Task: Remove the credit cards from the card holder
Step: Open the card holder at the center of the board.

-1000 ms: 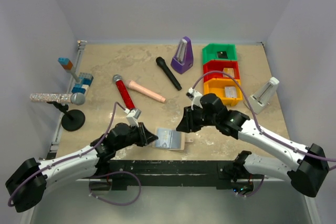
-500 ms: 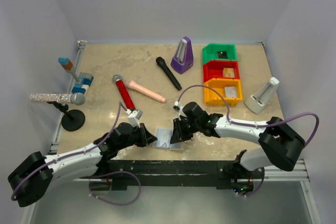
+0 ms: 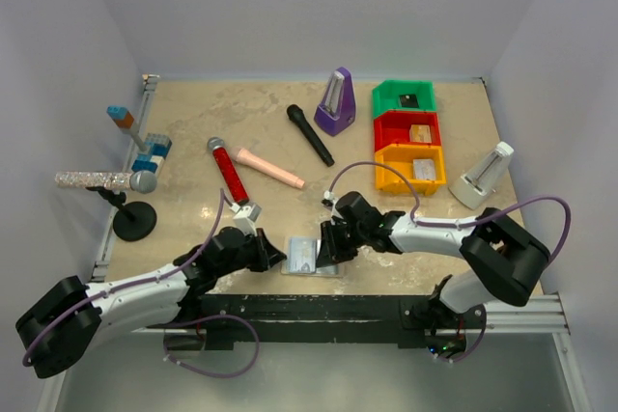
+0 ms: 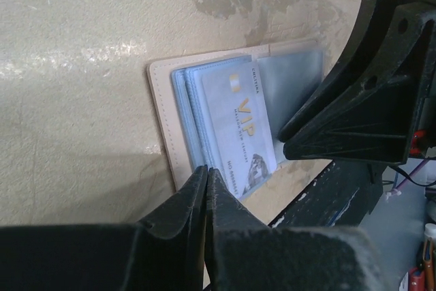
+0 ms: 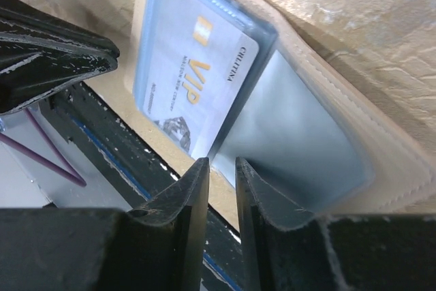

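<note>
The card holder (image 3: 311, 256) lies open near the table's front edge, tan edging (image 4: 161, 120) around pale blue pockets. A silver-grey VIP credit card (image 4: 240, 122) (image 5: 194, 76) sits in its left panel over other card edges. The right panel's clear sleeve (image 5: 293, 148) looks empty. My left gripper (image 3: 280, 256) (image 4: 206, 172) is shut, its tips meeting at the holder's near left edge, with nothing visible between them. My right gripper (image 3: 326, 246) (image 5: 222, 167) stands open by a narrow gap at the near edge of the holder, where the card meets the clear sleeve.
The black front rail (image 3: 319, 308) runs just below the holder. Farther back lie a red microphone (image 3: 229, 171), a pink cylinder (image 3: 270, 167), a black microphone (image 3: 309, 134), a purple metronome (image 3: 335, 101), and green (image 3: 406, 98), red (image 3: 410, 130) and orange (image 3: 413, 169) bins.
My right arm came down from above onto the holder's right side. My left gripper's jaws closed together at the holder's left edge.
</note>
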Robot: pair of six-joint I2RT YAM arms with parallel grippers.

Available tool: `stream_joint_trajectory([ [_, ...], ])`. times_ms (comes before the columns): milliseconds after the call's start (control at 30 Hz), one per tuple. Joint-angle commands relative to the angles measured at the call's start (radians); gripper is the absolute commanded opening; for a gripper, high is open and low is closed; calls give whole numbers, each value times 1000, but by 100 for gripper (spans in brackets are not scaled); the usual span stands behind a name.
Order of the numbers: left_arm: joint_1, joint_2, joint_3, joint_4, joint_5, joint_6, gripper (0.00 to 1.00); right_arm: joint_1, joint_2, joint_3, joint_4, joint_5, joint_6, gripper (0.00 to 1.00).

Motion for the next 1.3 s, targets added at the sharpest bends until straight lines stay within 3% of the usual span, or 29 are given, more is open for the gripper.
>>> stream_joint_trajectory([
  [0,-3,-6,-31,45,-18,-5,5,-12,-3,-17,30,43,1,30],
  [300,-3,-50,-56,27,-28,-15,0,-22,5,-6,13,54,-16,41],
  [633,-3,-243,-4,-70,-64,-8,1,-22,-141,21,-76,102,-16,54],
  [1033,-3,-24,36,79,1,8,0,-18,-67,61,27,-12,59,51],
  [1267,-3,14,23,97,-4,8,0,-18,11,35,116,-42,99,49],
])
